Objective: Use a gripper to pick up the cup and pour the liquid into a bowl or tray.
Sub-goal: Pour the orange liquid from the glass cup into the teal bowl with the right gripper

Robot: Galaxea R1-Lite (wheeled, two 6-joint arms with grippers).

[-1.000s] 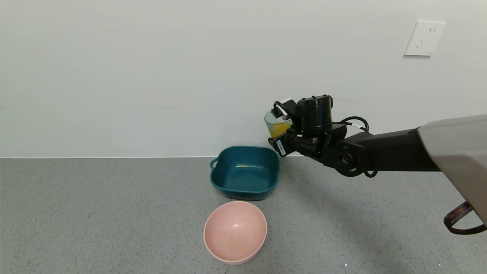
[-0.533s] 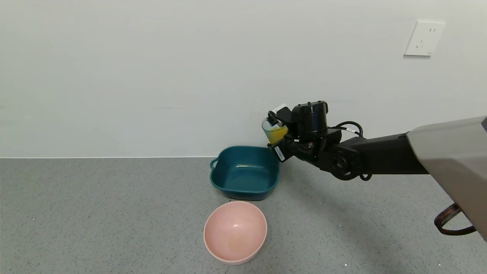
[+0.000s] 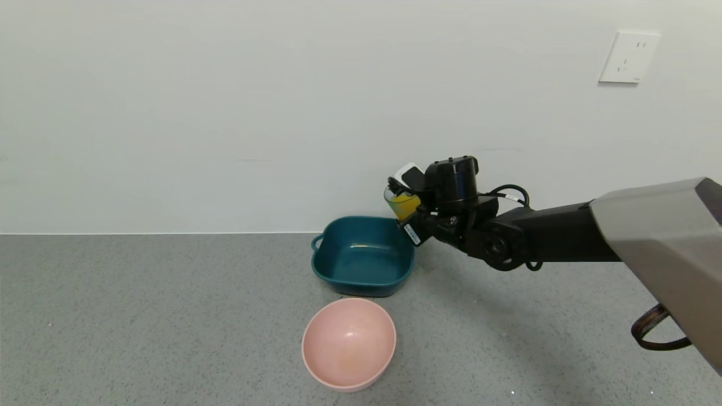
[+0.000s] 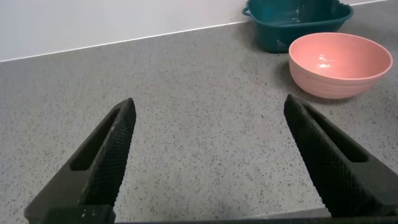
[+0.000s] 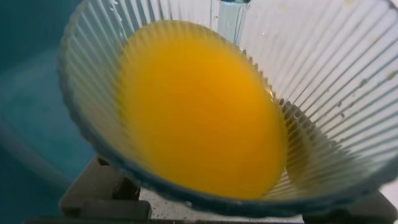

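My right gripper point(image 3: 407, 204) is shut on the ribbed translucent cup point(image 3: 398, 201) and holds it tilted to the left, above the right rim of the dark teal square dish point(image 3: 361, 268). The orange-yellow liquid point(image 3: 404, 204) sits inside the cup. In the right wrist view the cup point(image 5: 323, 81) fills the picture, the liquid point(image 5: 199, 112) lies against its lower wall, and the teal dish point(image 5: 31, 106) shows to the left of it. My left gripper point(image 4: 208, 143) is open and empty over bare counter, with the dish point(image 4: 298, 18) far ahead of it.
A round pink bowl point(image 3: 348, 343) stands in front of the teal dish; it also shows in the left wrist view point(image 4: 339, 62). The grey speckled counter point(image 3: 141, 316) meets a white wall. A wall socket point(image 3: 629, 56) is high at the right.
My right gripper has moved left and down with the cup and tipped it further toward the teal dish. The dish and the pink bowl have not moved.
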